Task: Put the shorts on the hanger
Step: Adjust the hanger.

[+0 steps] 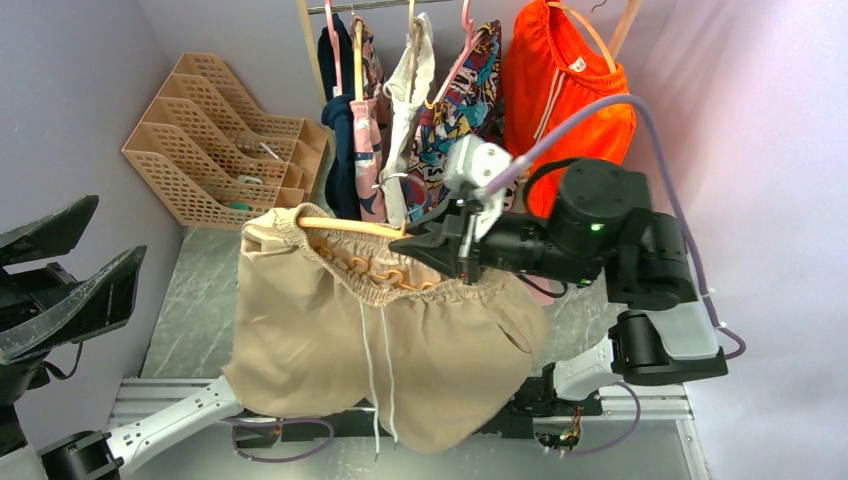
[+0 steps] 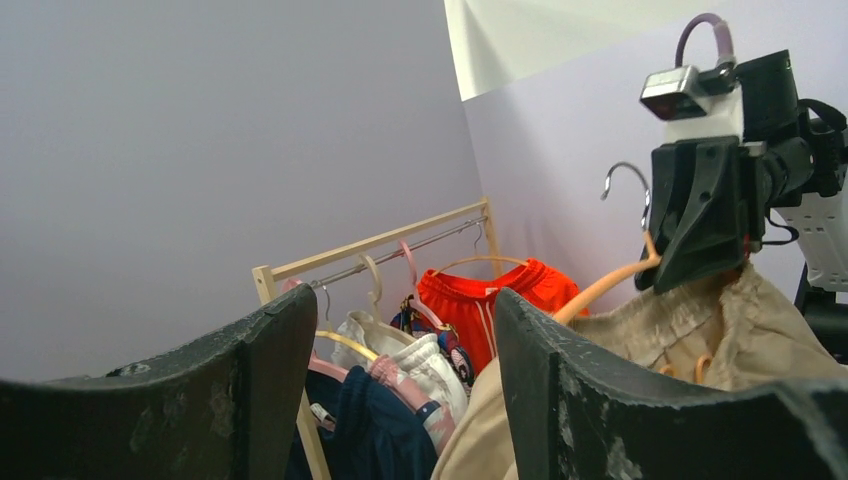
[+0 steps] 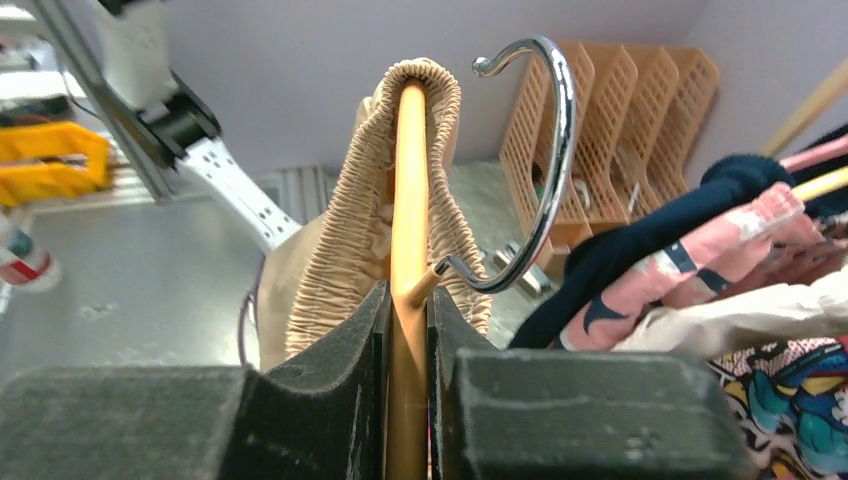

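Top view: the shorts (image 1: 370, 340) are draped by the waistband over the hanger (image 1: 345, 227), raised mid-scene by the right gripper (image 1: 420, 243). Draping seems done, so a level carry to the far rail (image 1: 385, 5) is likely called for.

Left wrist: the left gripper (image 2: 405, 310) is parked near left, partly open and empty.

Right wrist: the hanger's neck is clamped under the hook (image 3: 550, 150).

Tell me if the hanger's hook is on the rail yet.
No. The hanger is clamped in the right jaws, its hook hanging free in the air.

Matt beige cloth shorts (image 1: 330, 340); smooth hanger (image 3: 408, 200) with glossy metal hook.
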Available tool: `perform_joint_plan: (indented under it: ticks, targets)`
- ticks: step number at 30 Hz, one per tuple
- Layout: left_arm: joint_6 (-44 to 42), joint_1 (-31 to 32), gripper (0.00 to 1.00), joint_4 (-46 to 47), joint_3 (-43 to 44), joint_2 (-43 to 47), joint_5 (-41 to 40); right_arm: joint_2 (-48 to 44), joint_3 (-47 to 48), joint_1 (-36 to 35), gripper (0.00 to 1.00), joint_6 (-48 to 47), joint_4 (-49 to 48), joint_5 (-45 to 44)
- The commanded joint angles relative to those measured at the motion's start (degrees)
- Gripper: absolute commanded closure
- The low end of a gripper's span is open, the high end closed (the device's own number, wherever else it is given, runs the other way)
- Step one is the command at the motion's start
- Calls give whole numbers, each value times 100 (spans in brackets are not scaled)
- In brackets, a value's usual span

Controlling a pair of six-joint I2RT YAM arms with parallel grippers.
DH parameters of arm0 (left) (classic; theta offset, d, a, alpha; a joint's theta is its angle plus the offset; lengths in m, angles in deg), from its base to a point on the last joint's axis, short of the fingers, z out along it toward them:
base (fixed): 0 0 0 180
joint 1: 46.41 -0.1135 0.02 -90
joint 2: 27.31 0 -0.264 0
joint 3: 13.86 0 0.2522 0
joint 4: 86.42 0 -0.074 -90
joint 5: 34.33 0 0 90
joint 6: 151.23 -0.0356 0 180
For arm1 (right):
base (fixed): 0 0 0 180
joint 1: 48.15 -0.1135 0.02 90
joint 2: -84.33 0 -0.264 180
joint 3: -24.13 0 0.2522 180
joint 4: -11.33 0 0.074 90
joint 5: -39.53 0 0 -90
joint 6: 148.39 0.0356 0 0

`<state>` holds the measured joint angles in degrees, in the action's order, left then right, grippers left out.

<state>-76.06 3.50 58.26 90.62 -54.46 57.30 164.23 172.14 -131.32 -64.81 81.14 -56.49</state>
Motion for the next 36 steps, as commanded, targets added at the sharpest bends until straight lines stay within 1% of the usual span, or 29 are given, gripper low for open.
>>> perform_joint_plan:
  ticks: [1, 4, 6, 7, 8, 15, 19, 23, 27, 33, 36]
  targets:
    - [-85, -32, 30, -93, 29, -83, -134, 102, 205, 7, 100, -64, -32, 67]
    - [-60, -34, 30, -98, 25, -103, -114, 65, 601, 5, 100, 205, -198, 1627]
    - [-55, -30, 30, -93, 10, -120, -65, -99, 565, 8, 100, 316, -488, 2207]
    - [-46, -33, 30, -95, 3, -134, -33, -200, 464, 8, 100, 346, -590, 2269]
    - [-41, -31, 30, -94, -1, -151, -3, -287, 366, 4, 100, 340, -628, 2252]
    - [-5, -27, 30, -147, 162, -347, 260, -501, 187, 9, 100, 187, -54, 768]
    - [53, -34, 28, -157, 271, -440, 426, -491, 2, 8, 100, 191, 228, 294]
    - [154, -34, 27, -364, 364, -591, 751, -375, -109, 8, 100, 184, 406, 113]
    - [272, -33, 26, -728, 472, -834, 1367, -292, -207, 4, 100, 176, 452, 34]
    - [375, -34, 26, -1390, 551, -1339, 2494, -295, -650, 4, 100, 222, 402, 29]
    - [442, -28, 26, -1621, 483, -1625, 2904, -352, -1015, 7, 100, 242, 219, 68]
